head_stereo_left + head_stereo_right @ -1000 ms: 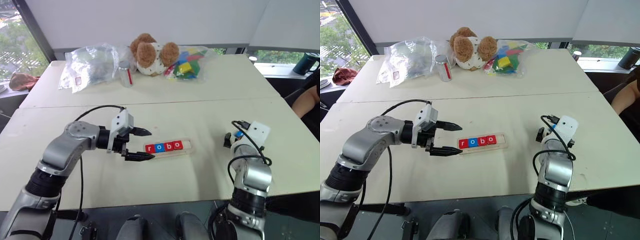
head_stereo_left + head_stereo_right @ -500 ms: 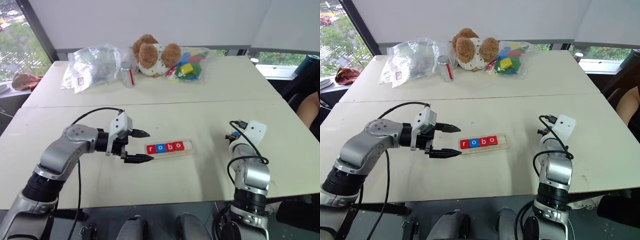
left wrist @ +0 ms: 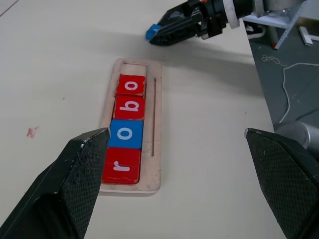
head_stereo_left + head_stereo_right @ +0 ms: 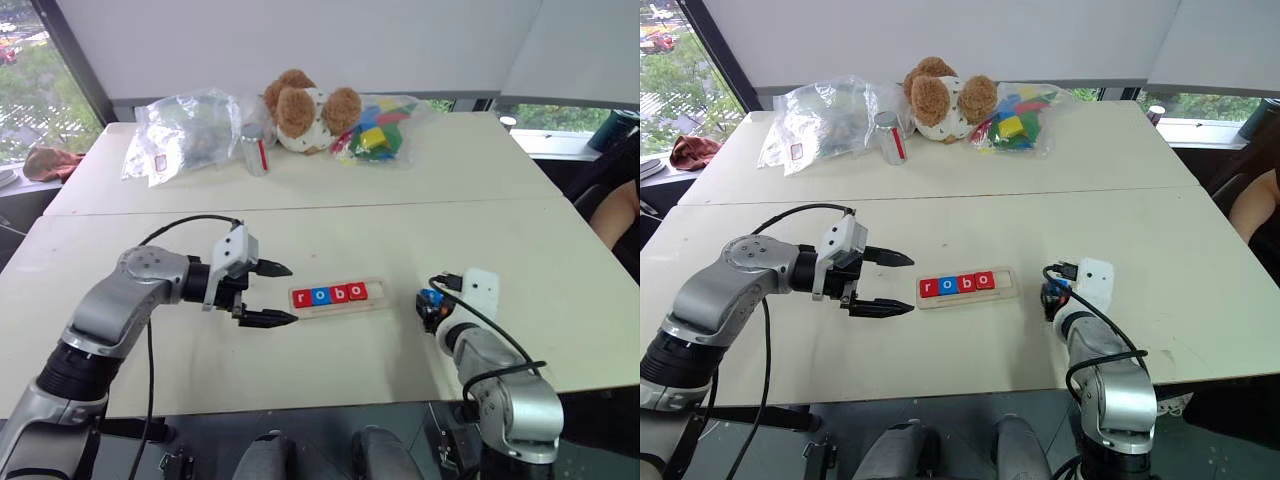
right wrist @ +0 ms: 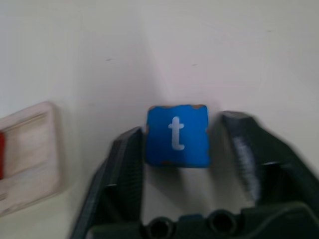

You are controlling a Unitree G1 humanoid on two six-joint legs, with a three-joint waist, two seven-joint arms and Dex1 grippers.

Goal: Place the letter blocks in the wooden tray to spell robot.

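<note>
Head views first: wooden tray [image 4: 338, 297] sits mid-table, and you see four letter blocks [image 4: 329, 294] in it reading r, o, b, o, red, blue, red, red, filling it from its left end, with the right-end slot bare. Left gripper [image 4: 275, 294] hangs just left of the tray, jaws spread wide, nothing between them. Right gripper [image 4: 1049, 297] is to the right of the tray, apart from it, with a blue tile at its tip. Far side of the table holds a teddy bear [image 4: 304, 108], a clear plastic bag [image 4: 185, 130], a can [image 4: 254, 150] and a bag of coloured blocks [image 4: 372, 126]. Left wrist view: you look past both open fingers [image 3: 65, 189] at the tray's row r-o-b-o, the other gripper beyond its bare end with the blue tile at its tip. Right wrist view: blue t block [image 5: 177, 135] is loose between the two fingers [image 5: 122, 164], down at the table, tray end just off to one side.
</note>
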